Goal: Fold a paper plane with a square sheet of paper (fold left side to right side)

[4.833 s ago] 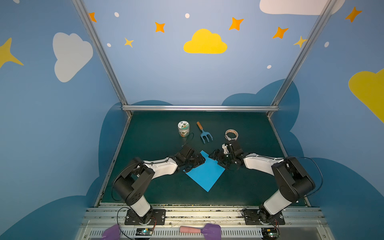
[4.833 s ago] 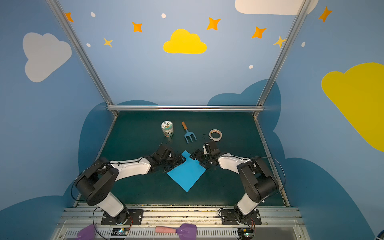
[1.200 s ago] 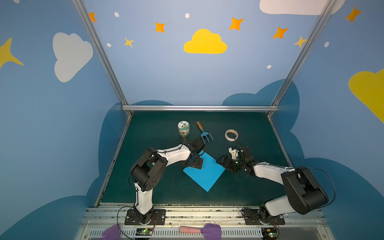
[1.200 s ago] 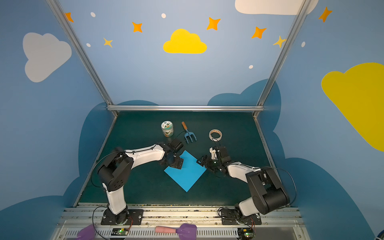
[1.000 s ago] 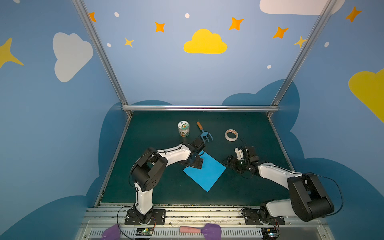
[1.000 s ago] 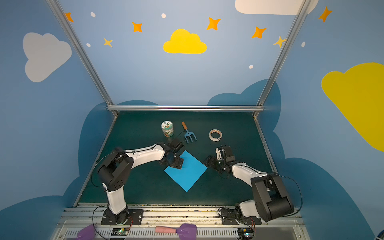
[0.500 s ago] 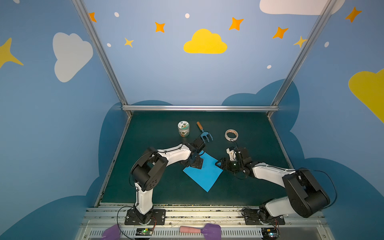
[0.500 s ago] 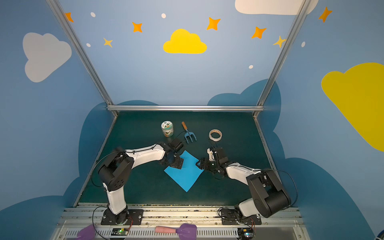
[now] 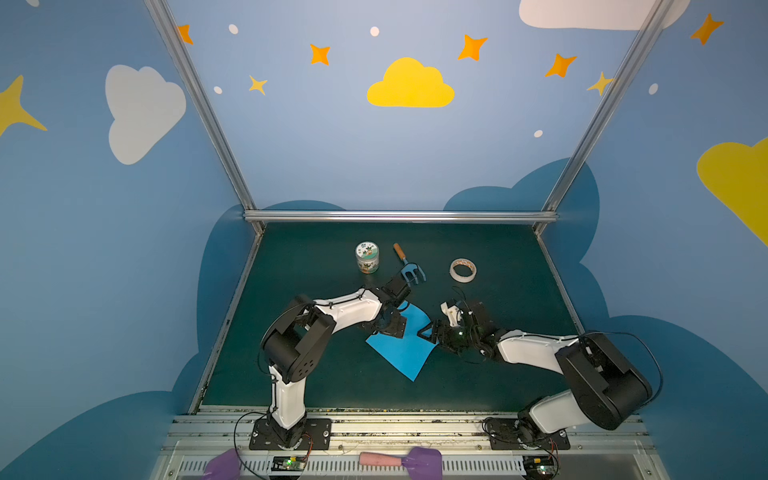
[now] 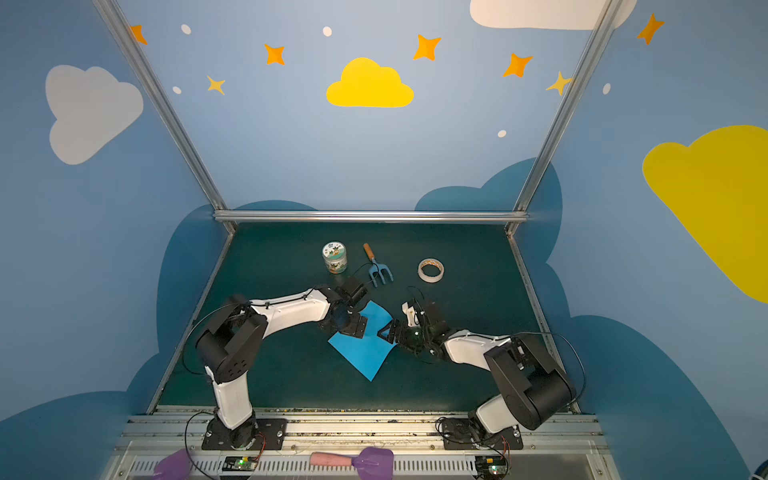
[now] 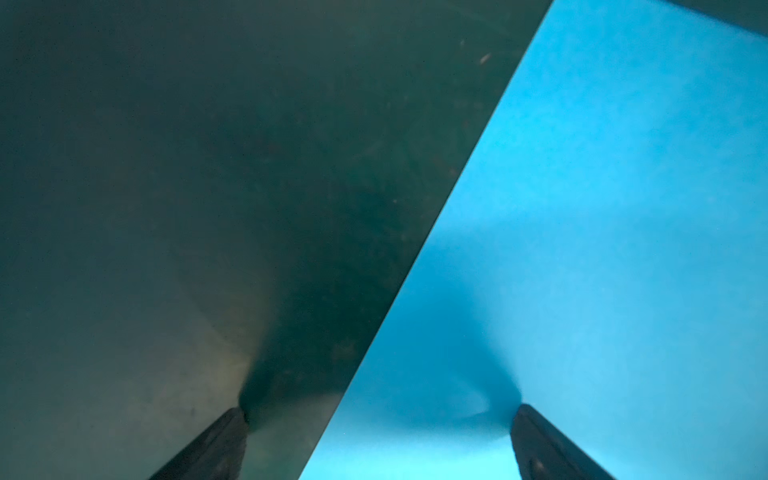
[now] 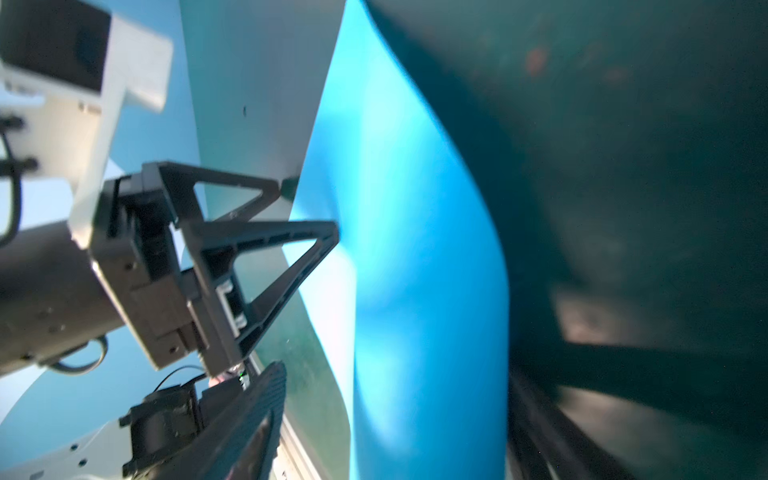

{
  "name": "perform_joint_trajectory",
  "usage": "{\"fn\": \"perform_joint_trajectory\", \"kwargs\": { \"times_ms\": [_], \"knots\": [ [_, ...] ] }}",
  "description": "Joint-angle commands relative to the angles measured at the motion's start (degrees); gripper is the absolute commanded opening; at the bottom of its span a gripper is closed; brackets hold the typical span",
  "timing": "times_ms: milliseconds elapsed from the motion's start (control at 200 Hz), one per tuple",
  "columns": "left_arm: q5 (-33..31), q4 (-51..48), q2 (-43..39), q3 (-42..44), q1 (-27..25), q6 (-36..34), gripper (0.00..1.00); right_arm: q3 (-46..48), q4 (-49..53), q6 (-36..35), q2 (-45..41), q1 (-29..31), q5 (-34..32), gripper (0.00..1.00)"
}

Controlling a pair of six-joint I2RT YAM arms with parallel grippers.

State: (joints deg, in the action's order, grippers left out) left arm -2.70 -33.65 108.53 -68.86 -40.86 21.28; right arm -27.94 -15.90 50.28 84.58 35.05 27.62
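Note:
The square sheet of paper [image 9: 409, 349] [image 10: 365, 349] is bright sky-blue and lies as a diamond on the green mat in both top views. My left gripper [image 9: 392, 326] [image 10: 353, 326] stands open and points down at the sheet's upper-left edge. In the left wrist view, the left gripper [image 11: 380, 411] has one fingertip on the paper [image 11: 602, 249] and one on the mat. My right gripper [image 9: 430, 332] [image 10: 388, 330] is open at the right corner. In the right wrist view the sheet [image 12: 415, 249] curls up between its wide jaws [image 12: 395, 382]. No paper plane shows.
Behind the sheet stand a small labelled jar [image 9: 367, 257], a blue fork with a wooden handle [image 9: 409, 270] and a tape roll [image 9: 463, 270]. Metal rails bound the mat [image 9: 316, 374]. Purple and pink tools [image 9: 403, 459] lie on the front rail.
My right gripper moved left, back to the sheet's right corner, and that corner now curls up between its jaws. The left gripper has stayed where it was.

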Motion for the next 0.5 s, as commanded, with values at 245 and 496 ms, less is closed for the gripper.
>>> {"fn": "perform_joint_trajectory", "kwargs": {
  "times_ms": [245, 496],
  "knots": [
    [1.21, 2.86, 5.07, 3.28, -1.2, 2.11, 1.0, 6.93, 1.47, 5.33, -8.87, 2.75, -4.8, 0.82],
    [1.29, 3.11, 5.19, 3.56, -1.16, 2.23, 1.0, 6.27, 3.41, 5.03, -10.23, 2.93, -7.4, 0.82]
  ]
}}
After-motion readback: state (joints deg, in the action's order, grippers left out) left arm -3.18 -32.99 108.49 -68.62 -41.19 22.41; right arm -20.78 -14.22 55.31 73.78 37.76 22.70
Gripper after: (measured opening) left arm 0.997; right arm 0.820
